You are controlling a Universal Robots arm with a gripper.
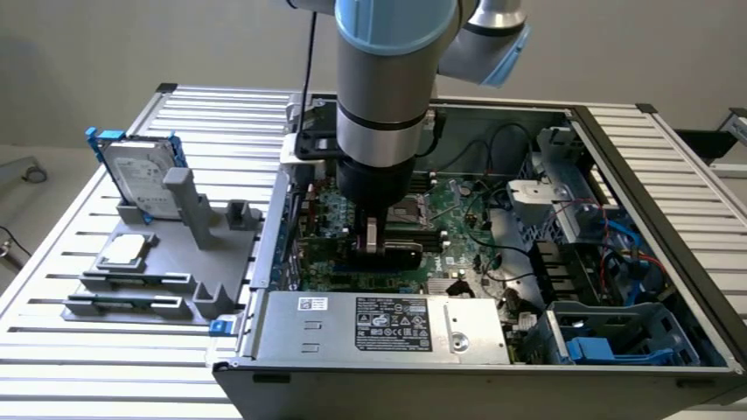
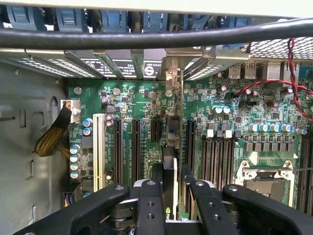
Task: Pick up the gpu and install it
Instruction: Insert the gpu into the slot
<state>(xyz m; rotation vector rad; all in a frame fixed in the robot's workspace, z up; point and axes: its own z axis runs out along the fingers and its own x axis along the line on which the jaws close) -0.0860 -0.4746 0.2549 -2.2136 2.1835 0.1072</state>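
Okay, claw (image 1: 380,247) is down inside the open computer case (image 1: 653,166), clamped on the gpu (image 1: 387,256), jaws partway in with the card pinched between them. In the wrist view the gpu (image 2: 169,164) sits right between the claw (image 2: 173,200) fingers (image 2: 149,205) and runs straight out ahead of it, edge-on. It is a thin upright card, dark shroud on one face, with a metal bracket at the far end near the case's rear wall. Directly beneath the claw is the green motherboard (image 2: 127,98), and black expansion slots (image 2: 135,142) run parallel on both sides of the card. Can't tell if the card's edge is seated in a slot. The hard drive (image 1: 138,175) stands on the desk (image 1: 210,109), well apart from the claw, outside the case.
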